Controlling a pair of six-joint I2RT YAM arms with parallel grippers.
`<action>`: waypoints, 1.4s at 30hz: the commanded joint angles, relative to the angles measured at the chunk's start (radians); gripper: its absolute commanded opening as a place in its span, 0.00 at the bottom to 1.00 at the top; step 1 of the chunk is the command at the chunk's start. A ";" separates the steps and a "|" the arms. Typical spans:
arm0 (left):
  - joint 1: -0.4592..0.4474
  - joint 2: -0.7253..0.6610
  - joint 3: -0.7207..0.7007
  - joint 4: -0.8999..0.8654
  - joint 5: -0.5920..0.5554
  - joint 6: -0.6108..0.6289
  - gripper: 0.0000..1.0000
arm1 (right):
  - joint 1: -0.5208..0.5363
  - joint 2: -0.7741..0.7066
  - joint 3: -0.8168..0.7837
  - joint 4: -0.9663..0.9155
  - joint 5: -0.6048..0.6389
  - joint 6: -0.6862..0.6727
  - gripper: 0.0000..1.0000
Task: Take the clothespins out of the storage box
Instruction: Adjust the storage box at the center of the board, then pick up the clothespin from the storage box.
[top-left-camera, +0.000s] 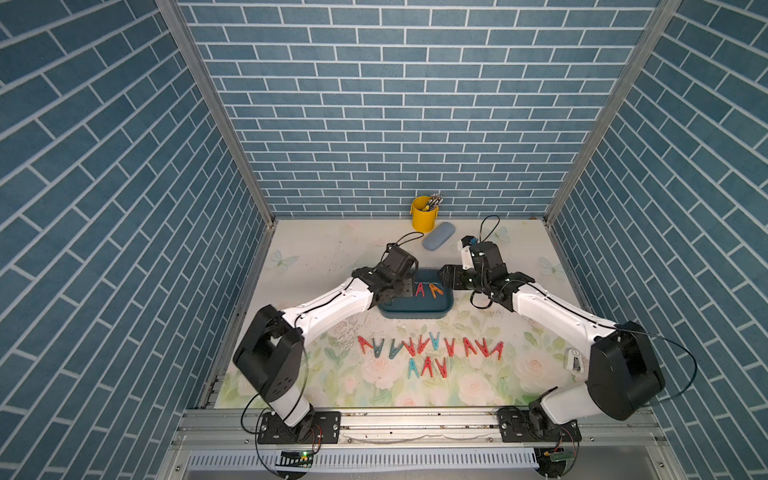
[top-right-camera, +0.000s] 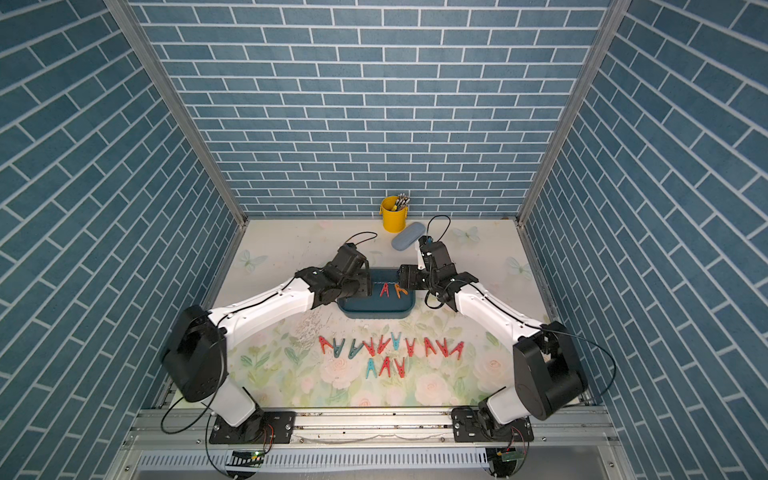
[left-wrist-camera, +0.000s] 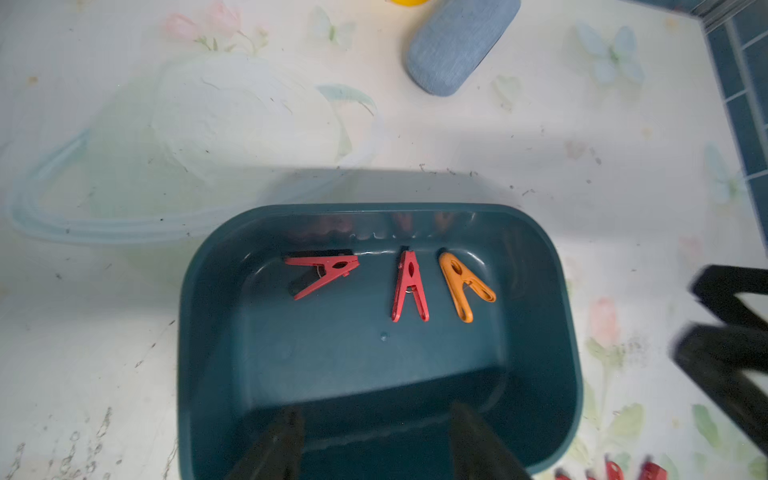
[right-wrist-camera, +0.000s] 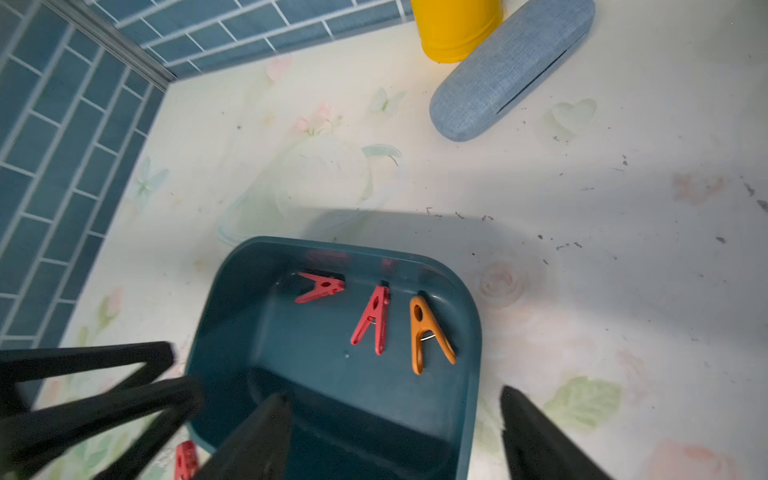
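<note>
Now three clothespins (left-wrist-camera: 409, 286) lie in the storage box (left-wrist-camera: 332, 365); left fingers (left-wrist-camera: 274, 449) and right fingers (right-wrist-camera: 257, 440) hover apart, empty. Next I'd lower one pair onto a pin and pinch.

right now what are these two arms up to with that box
The robot is taking pins out of the box. Most pins lie in rows on the table in front of it. Three are left inside: two red pins and an orange pin. The left gripper hangs over the box, jaws apart and empty. The right gripper is open and empty too, by the box's right end.
</note>
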 joint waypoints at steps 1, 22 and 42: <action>-0.018 0.103 0.077 -0.072 -0.059 0.041 0.55 | -0.019 -0.061 -0.033 0.010 -0.028 -0.008 0.94; -0.047 0.463 0.322 -0.151 -0.079 0.110 0.31 | -0.049 -0.191 -0.128 -0.012 -0.054 0.021 0.99; -0.047 0.459 0.311 -0.136 -0.067 0.109 0.25 | -0.050 -0.186 -0.149 0.016 -0.073 0.052 0.99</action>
